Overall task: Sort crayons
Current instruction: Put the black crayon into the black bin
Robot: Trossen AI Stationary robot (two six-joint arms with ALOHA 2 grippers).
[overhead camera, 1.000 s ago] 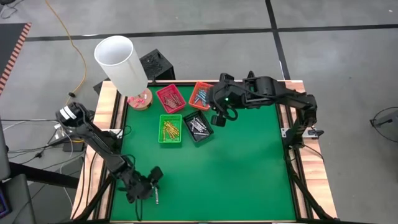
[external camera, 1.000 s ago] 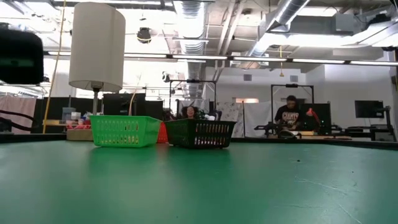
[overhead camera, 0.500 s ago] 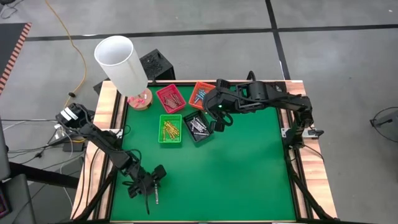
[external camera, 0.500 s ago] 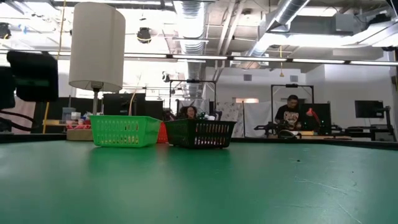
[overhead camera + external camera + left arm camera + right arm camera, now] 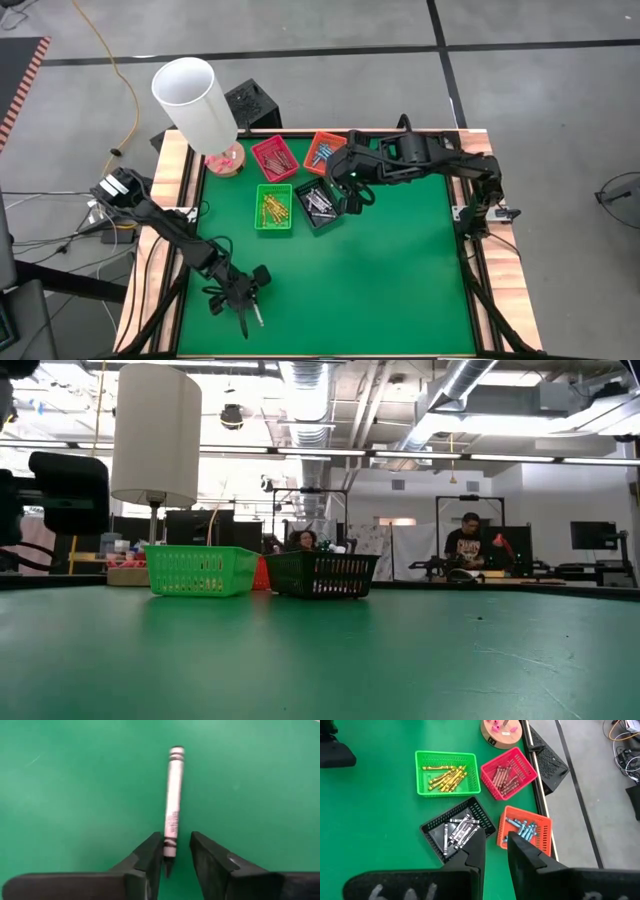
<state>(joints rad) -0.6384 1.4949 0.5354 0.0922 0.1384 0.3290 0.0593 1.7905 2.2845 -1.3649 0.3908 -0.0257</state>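
Left wrist view: left end effector (image 5: 177, 851) parted around grey crayon (image 5: 173, 802), six o'clock tip; light, stiff, rollable — better pinched mid-barrel.

Two dark, jointed robot arms of matt black segments are seen from above. On the right arm's forearm housing (image 5: 365, 166), a small green indicator light is lit. The left arm's base joint (image 5: 112, 186), at nine o'clock of the table, is marked by a pale grey-white cap. Each arm is ended by a two-finger gripper: the left gripper (image 5: 176, 861) and the right gripper (image 5: 493, 851) are made up of smooth, black, wedge-shaped plastic fingers with bevelled inner faces. Faint grey scuff marks are borne by the right gripper's body.
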